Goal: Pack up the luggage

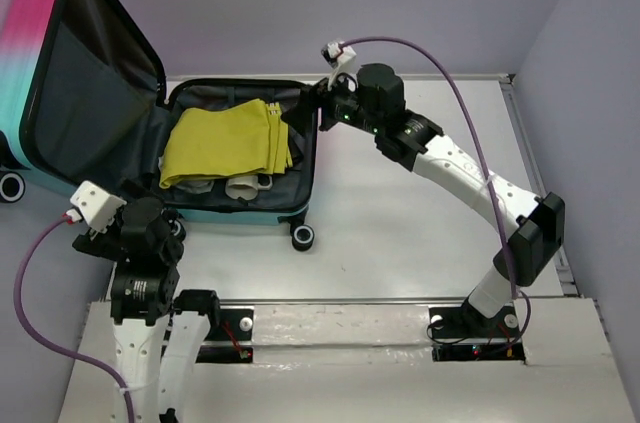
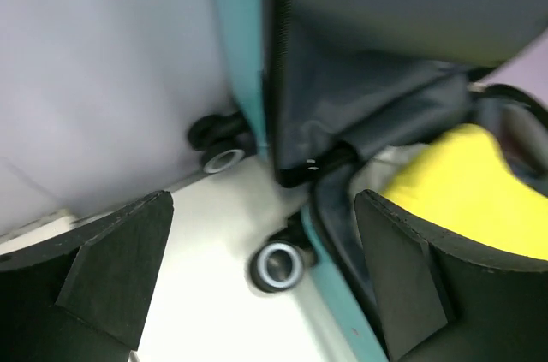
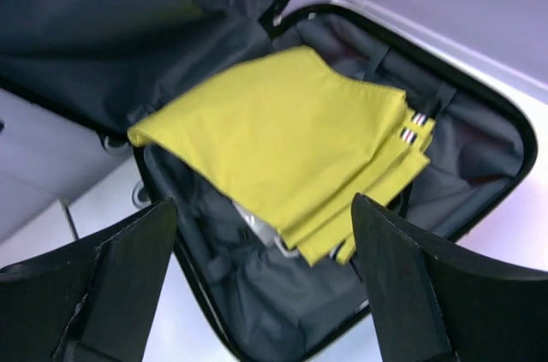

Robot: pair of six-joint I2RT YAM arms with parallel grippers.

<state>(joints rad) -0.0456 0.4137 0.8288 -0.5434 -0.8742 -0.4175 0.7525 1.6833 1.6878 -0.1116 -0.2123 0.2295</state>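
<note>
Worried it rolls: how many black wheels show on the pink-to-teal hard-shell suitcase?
4 wheels: one at the lid's far-left edge, one at the base's near-right corner, two beside the hinge.

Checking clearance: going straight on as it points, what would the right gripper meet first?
Probably the raised lid of the open grey-lined hard-shell suitcase, though depth is unclear.

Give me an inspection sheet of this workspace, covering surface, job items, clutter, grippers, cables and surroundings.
Surface: white tabletop with raised right-hand rim.
Job's things: pink-to-teal hard-shell suitcase open, lid raised; folded yellow cloth garment in the base, over pale items I cannot identify.
Clutter: nothing seen.
Grippers: left gripper open, empty, by the suitcase's black wheels; right gripper open, empty, at its right rim.
Cables: purple cable arcs over the right arm; another loops beside the left arm.
Surroundings: plain lavender walls on three sides.
</note>
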